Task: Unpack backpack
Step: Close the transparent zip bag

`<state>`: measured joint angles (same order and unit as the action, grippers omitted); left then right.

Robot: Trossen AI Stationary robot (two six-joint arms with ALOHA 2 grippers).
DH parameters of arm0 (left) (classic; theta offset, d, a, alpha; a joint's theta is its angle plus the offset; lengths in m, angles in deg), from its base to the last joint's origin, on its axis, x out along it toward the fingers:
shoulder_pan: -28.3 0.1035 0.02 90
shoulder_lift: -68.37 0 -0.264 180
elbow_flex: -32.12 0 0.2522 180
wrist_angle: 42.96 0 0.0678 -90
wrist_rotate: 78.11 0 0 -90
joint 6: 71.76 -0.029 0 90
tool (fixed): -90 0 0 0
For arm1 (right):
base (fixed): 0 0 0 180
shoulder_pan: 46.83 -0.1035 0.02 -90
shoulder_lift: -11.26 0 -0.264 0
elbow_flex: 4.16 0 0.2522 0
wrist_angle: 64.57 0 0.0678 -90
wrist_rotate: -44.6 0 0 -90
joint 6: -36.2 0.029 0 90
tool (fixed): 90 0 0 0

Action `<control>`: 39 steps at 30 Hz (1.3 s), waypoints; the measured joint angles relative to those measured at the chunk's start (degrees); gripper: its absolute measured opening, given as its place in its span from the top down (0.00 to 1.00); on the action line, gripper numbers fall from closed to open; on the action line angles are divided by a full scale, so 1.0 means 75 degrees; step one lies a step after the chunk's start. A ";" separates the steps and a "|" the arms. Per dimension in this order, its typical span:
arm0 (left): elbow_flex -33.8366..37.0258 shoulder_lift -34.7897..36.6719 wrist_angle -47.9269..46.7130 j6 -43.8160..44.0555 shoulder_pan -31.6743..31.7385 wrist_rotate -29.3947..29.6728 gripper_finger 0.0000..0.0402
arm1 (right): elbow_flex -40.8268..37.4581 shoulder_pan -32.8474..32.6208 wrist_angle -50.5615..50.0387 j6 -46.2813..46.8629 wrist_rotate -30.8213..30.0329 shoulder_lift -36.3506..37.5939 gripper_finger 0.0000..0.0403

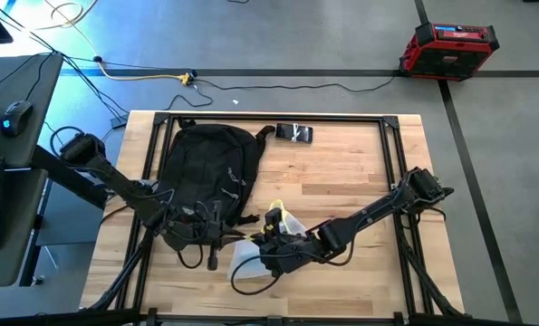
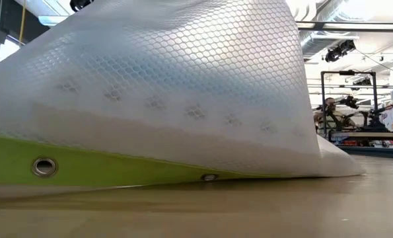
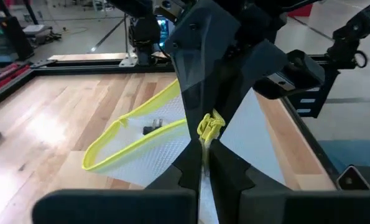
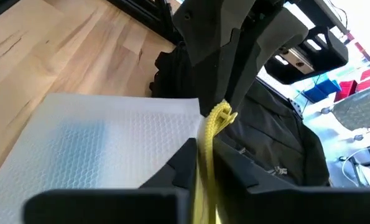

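The black backpack (image 1: 206, 167) lies flat on the table's left half, and also shows behind the pouch (image 4: 278, 130). Beside its near right corner is a white mesh pouch (image 1: 249, 258) with a yellow zip edge (image 1: 283, 221). The pouch's lower part rests on the table and it fills the low view (image 2: 170, 99). My left gripper (image 1: 238, 235) (image 3: 203, 152) and my right gripper (image 1: 274, 244) (image 4: 204, 146) meet tip to tip at that edge, both shut on it. My left gripper pinches the pouch's bunched yellow zip edge (image 3: 206, 132) between its two fingers, coming nearly level from the table's left. The white mesh spreads away below the fingers, down to the table. My right gripper pinches the same yellow edge (image 4: 204, 152) between its two fingers, just beside the left gripper's fingers (image 4: 234, 81). It comes from the table's right, slanting down. The mesh (image 4: 97, 149) falls away below the hold.
A small black object (image 1: 294, 133) lies near the table's far edge, right of the backpack. A black cord loops at the near edge (image 1: 251, 285). The table's right half is bare wood apart from my right arm. A red case (image 1: 448, 47) stands on the floor beyond.
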<state>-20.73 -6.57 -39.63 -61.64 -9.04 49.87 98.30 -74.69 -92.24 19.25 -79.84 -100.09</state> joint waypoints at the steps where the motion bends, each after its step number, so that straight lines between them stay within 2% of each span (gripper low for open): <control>1: 0.0000 0.0000 0.0001 -0.0067 -0.0068 0.0109 1.00 | 0.0027 -0.0001 -0.0019 -0.0066 0.0011 0.0013 0.87; 6: 0.0000 -0.0001 -0.0025 -0.0641 -0.0522 0.0984 1.00 | 0.0374 -0.0015 -0.0039 -0.0141 -0.0112 0.0036 0.64; 8: 0.0000 -0.0001 -0.0020 -0.0923 -0.0719 0.1394 1.00 | 0.0482 -0.0015 -0.0041 0.0106 0.0282 0.0044 0.56; 11: 0.0000 -0.0001 0.0020 -0.1233 -0.0971 0.1807 1.00 | 0.0491 0.0102 -0.0052 0.0882 0.1075 0.0047 0.49; 14: 0.0000 -0.0001 0.0124 -0.1485 -0.1195 0.2254 1.00 | 0.0458 0.0274 -0.0091 0.1688 0.1243 0.0047 0.47; 17: 0.0000 -0.0001 0.0152 -0.1637 -0.1390 0.2597 1.00 | 0.0454 0.0399 -0.0367 0.2217 0.1130 0.0046 0.51; 19: 0.0000 -0.0001 0.0157 -0.1720 -0.1494 0.2776 1.00 | 0.0447 0.0446 -0.0575 0.2428 0.0883 0.0038 0.57; 27: 0.0000 -0.0001 0.0153 -0.1788 -0.1635 0.3038 1.00 | 0.0441 0.0497 -0.1234 0.2722 0.0967 0.0035 0.96; 32: 0.0000 -0.0001 0.0171 -0.1764 -0.1632 0.2373 0.93 | 0.0441 0.0292 -0.1702 0.2432 0.0630 0.0035 1.00; 36: 0.0000 0.0001 0.0115 -0.1450 -0.1605 0.2047 0.81 | 0.0432 0.0041 -0.1973 0.1931 -0.0252 0.0030 1.00; 39: 0.0000 0.0001 0.0115 -0.1280 -0.1502 0.1858 0.71 | 0.0432 -0.0109 -0.1962 0.1577 -0.0546 0.0030 1.00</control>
<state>-20.73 -6.56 -38.77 -71.24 -20.31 63.81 101.54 -75.51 -106.96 31.07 -83.94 -99.87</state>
